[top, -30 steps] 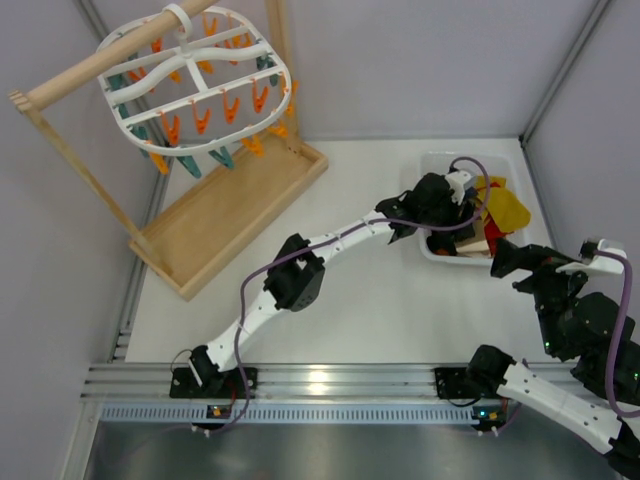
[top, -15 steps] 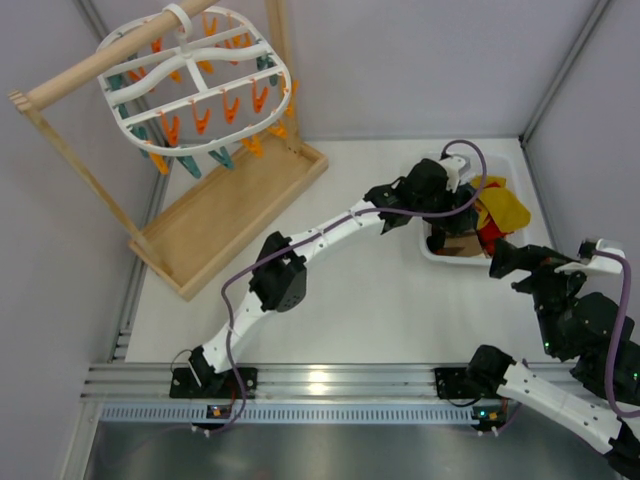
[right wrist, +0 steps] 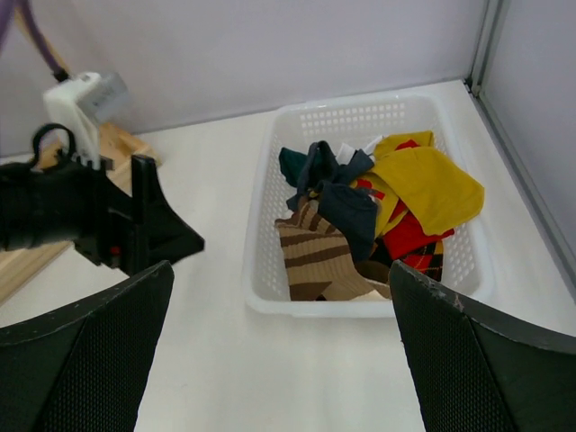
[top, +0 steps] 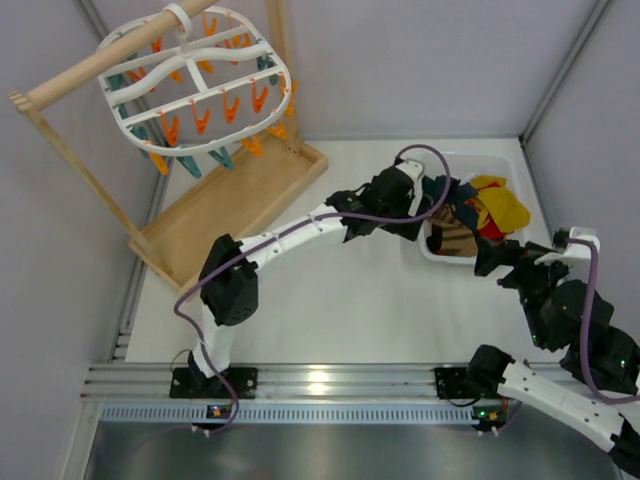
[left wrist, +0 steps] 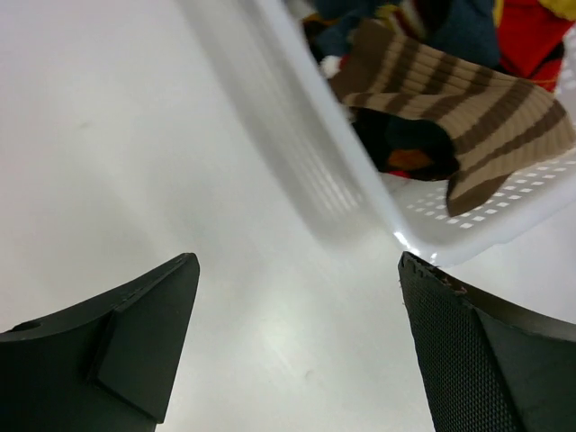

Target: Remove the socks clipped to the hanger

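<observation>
The socks lie piled in a white basket [top: 506, 160] at the right: a brown-and-cream striped sock [right wrist: 315, 256], a mustard yellow one [right wrist: 432, 184], a dark teal one [right wrist: 335, 187] and a red one [right wrist: 409, 236]. The striped sock also shows in the left wrist view [left wrist: 459, 99]. The white oval hanger [top: 195, 85] hangs from the wooden rod at the far left, and I see no sock on its clips. My left gripper [top: 418, 222] is open and empty, just left of the basket over the table [left wrist: 299, 261]. My right gripper [top: 492, 258] is open and empty near the basket's front edge [right wrist: 280, 267].
The hanger's wooden stand has a tray base [top: 235, 210] at the left back. The basket's rim [right wrist: 261, 207] lies between the two grippers. The left gripper's black body [right wrist: 135, 225] shows in the right wrist view. Grey walls close in the back and the right side.
My left gripper has drawn back to the left, from over the basket to the table beside it. My right gripper has shifted slightly left.
</observation>
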You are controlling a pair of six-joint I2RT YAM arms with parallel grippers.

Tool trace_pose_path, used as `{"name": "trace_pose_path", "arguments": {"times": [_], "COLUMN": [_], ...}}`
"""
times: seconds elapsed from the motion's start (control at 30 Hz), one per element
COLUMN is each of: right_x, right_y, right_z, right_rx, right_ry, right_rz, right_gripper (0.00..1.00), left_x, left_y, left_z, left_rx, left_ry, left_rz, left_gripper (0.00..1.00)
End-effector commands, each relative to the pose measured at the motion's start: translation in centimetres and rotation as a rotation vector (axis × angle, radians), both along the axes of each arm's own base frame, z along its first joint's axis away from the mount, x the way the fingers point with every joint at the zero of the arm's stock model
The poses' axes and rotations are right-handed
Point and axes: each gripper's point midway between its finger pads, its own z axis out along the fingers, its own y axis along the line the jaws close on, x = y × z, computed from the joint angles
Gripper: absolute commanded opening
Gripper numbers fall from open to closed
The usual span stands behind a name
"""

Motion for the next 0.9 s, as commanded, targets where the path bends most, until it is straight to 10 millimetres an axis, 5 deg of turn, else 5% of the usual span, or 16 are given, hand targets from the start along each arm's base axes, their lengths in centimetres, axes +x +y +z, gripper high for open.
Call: {"name": "trace_pose_path", "arguments": {"times": [0.0,0.03,0.23,0.3,0.33,0.37,0.43,0.47,0.67,0.87], "right_x": [0.6,1.2,3.3,3.9,4.6,5.1,6.3,6.7,6.4,3.8], "right_y": [2.2,3.4,6.7,8.6,7.9,9.2,8.3,7.9,4.7,2.3], "right_z": [0.6,0.0,-0.7,-0.9,-1.0,-1.9,-3.4,-3.9,-5.4,-5.4], "right_rx": [-0.024,-0.074,-0.117,-0.108,-0.101,-0.104,-0.082,-0.07,-0.069,-0.12], "right_ry": [0.047,0.092,0.156,0.187,0.204,0.247,0.302,0.319,0.345,0.299], "right_rz": [0.065,0.076,0.106,0.184,0.159,0.225,0.209,0.198,0.114,0.067], "right_gripper": [1.0,0.99,0.99,0.99,1.0,1.0,1.0,0.99,0.99,0.99], "left_x": [2.1,3.0,3.1,1.6,0.9,-0.1,-2.2,-3.3,-8.2,-9.9], "left_y": [6.5,9.3,20.1,23.3,25.5,26.9,29.7,30.9,35.1,38.9], "left_z": [7.2,5.9,5.1,5.1,3.7,5.1,4.0,5.4,5.8,7.6], "left_rx": [-0.048,0.007,0.039,0.023,0.058,0.029,0.079,0.048,0.083,0.121], "left_ry": [-0.15,-0.162,-0.159,-0.157,-0.137,-0.161,-0.149,-0.168,-0.143,-0.246], "left_rz": [0.22,0.307,0.557,0.603,0.636,0.659,0.708,0.722,0.699,0.71], "left_gripper": [0.96,0.96,0.97,0.97,0.97,0.97,0.98,0.98,0.99,0.99]}}
